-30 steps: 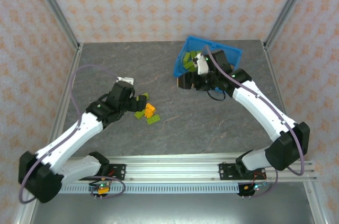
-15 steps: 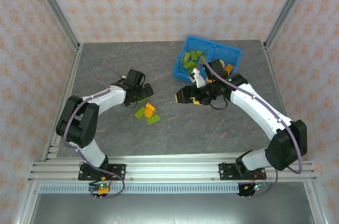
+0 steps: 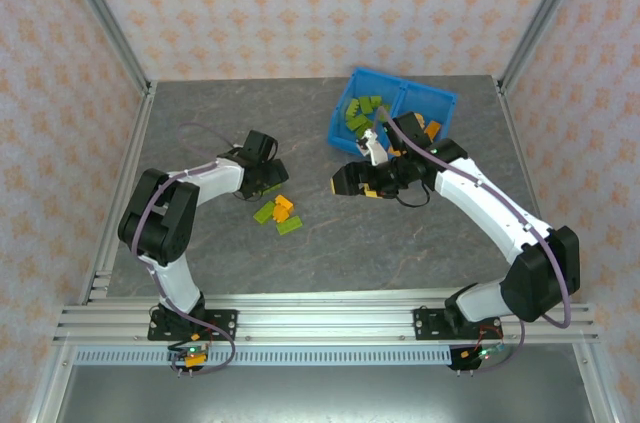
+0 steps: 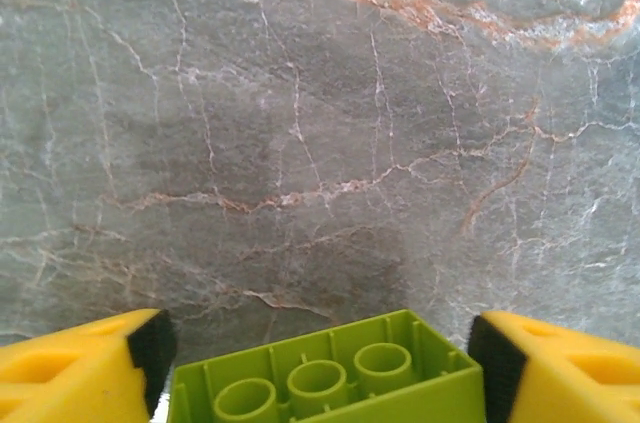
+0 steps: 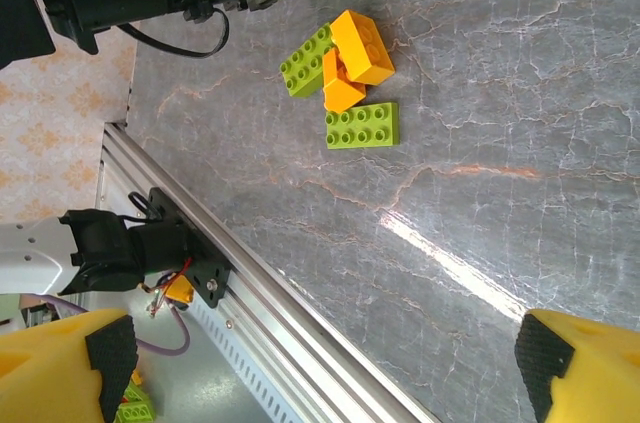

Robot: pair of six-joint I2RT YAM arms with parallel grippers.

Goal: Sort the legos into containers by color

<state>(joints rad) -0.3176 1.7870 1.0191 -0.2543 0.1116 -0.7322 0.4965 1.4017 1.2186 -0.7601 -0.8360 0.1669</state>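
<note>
The left gripper (image 4: 320,341) is closing around a lime green studded plastic brick (image 4: 325,383). Its black pads are closing in on both ends of the brick, whose hollow underside faces the wrist camera. The brick's long axis runs straight across the jaws, from pad to pad.

The landmark is the bright blue rectangular plastic bin (image 3: 341,109). From it, the brick between the left jaws lies well off to the left over the grey marbled tabletop (image 3: 420,243). The right gripper (image 3: 345,181) hangs released, jaws wide and empty, just nearer the arm bases than the bin and pointing left.

A loose cluster of lime green and orange bricks (image 3: 277,213) lies left of the bin and nearer the bases, close to the left gripper.

The bin's left compartment (image 3: 368,88) holds green bricks and the right compartment (image 3: 440,108) holds orange ones. So the brick between the left jaws likely belongs in the left compartment, to the right of the left gripper and a little farther from the bases. The right gripper is much nearer the bin and sits beside that path, so the two arms could crowd each other.
</note>
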